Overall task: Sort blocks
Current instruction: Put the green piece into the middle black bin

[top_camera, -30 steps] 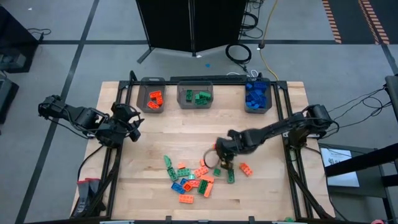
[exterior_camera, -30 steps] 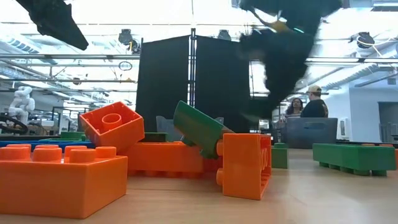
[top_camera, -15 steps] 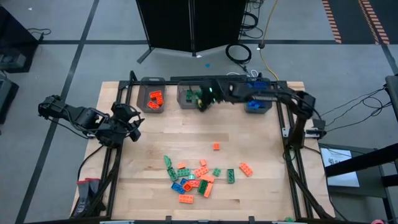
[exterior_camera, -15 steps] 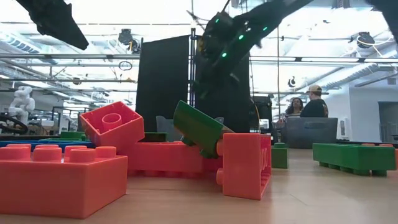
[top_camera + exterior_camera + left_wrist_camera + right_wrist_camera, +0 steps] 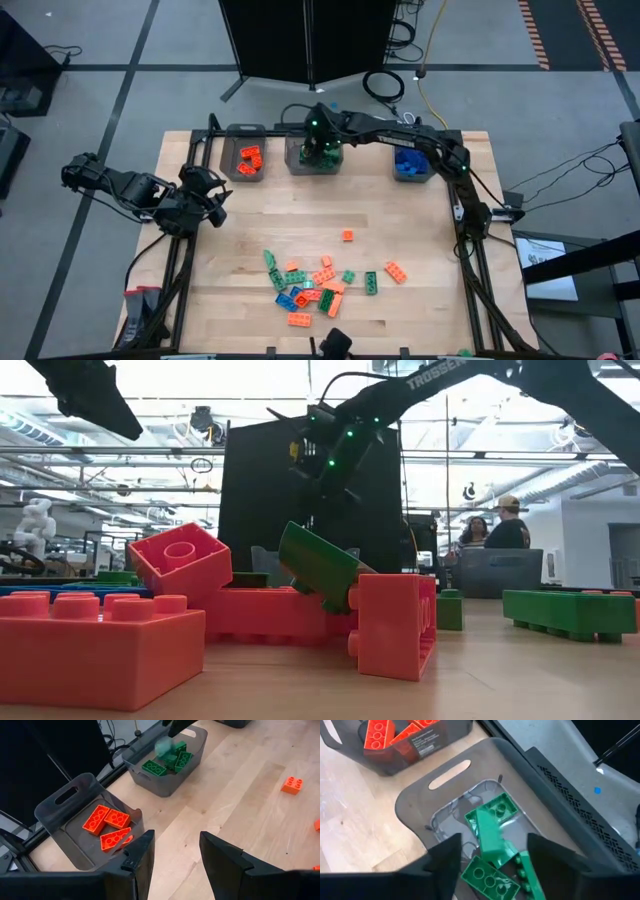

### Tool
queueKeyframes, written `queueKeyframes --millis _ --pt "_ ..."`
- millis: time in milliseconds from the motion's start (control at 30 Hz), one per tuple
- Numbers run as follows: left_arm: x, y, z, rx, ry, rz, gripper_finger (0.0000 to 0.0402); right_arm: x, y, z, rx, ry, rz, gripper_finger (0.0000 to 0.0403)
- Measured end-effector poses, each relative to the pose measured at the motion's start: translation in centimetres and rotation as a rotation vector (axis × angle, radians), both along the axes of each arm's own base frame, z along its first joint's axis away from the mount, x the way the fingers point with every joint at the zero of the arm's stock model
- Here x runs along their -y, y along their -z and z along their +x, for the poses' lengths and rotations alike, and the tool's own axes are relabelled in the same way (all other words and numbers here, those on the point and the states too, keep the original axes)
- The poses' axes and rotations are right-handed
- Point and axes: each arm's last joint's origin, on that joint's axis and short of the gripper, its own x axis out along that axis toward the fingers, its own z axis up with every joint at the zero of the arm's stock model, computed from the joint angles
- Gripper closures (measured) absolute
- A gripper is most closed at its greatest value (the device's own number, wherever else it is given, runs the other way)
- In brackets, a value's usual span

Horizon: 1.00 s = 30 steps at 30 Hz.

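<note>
my right gripper point(image 5: 318, 148): stretched across the table's far edge, hovering over the middle bin point(image 5: 314, 155). fingers parted, nothing between them; a blurred green brick point(image 5: 492, 837) sits in mid-air just beyond my fingertips, above the green bricks lying in that bin.

my left gripper point(image 5: 175, 851): parked above the table's left side, facing the bins. fingers apart with a clear gap, holding nothing.

bin, left of the row point(image 5: 243, 158): grey, see-through, holds a few orange bricks point(image 5: 106, 819).

bin, middle: same make, holds only green bricks point(image 5: 168, 761).

bin, right of the row point(image 5: 413, 160): holds blue bricks point(image 5: 410, 154), piled.

all three bins stand along the far edge of the wooden table point(image 5: 270, 215), apart from each other.

loose bricks, unsorted: a heap point(image 5: 312, 285) of orange, green and blue pieces near the table's front edge, many touching or overlapping. one small orange brick point(image 5: 347, 235) lies alone between heap and bins. an orange brick point(image 5: 396, 272) and a green one point(image 5: 370, 282) lie just right of the heap.

low view, up close: orange bricks point(image 5: 394, 623) with a green brick point(image 5: 320, 565) leaning tilted across them.

background: two people point(image 5: 496, 524) stand in the room beyond the table.
</note>
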Motion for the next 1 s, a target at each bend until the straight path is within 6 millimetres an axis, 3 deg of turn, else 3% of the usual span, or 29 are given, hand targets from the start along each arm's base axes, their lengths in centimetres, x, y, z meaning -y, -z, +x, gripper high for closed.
queueKeyframes --millis 133,267,367,500,600,700,867,1000 --pt "0.0 0.0 0.0 -0.001 0.000 0.000 0.0241 0.1 -0.9 0.2 -0.007 -0.017 -0.021 0.0134" --pt "0.0 0.0 0.0 -0.003 0.002 -0.003 0.0241 -1.1 -3.0 -0.2 0.023 -0.156 0.030 0.0135" --pt "0.0 0.0 0.0 -0.007 0.007 -0.010 0.0241 -4.5 -4.7 -0.4 0.021 -0.343 0.104 0.0148" --pt "0.7 0.4 1.1 -0.053 0.147 -0.030 0.0241 -9.8 -4.5 -1.0 -0.158 -0.595 0.146 0.0162" --pt "1.5 1.8 2.4 -0.085 0.273 -0.048 0.0241 -13.0 -4.8 -1.0 -0.209 -0.705 0.139 0.0168" --pt "1.9 3.5 3.1 -0.106 0.289 -0.057 0.0241 -16.4 -5.1 -0.7 -0.211 -0.774 0.133 0.0170" --pt "2.1 6.1 3.5 -0.147 0.194 -0.112 0.0241 -22.3 -2.7 -0.9 -0.303 -0.914 0.156 0.0172" --pt "2.2 7.1 3.5 -0.172 0.183 -0.149 0.0241 -25.3 -0.9 -3.6 -0.442 -0.956 0.212 0.0177"
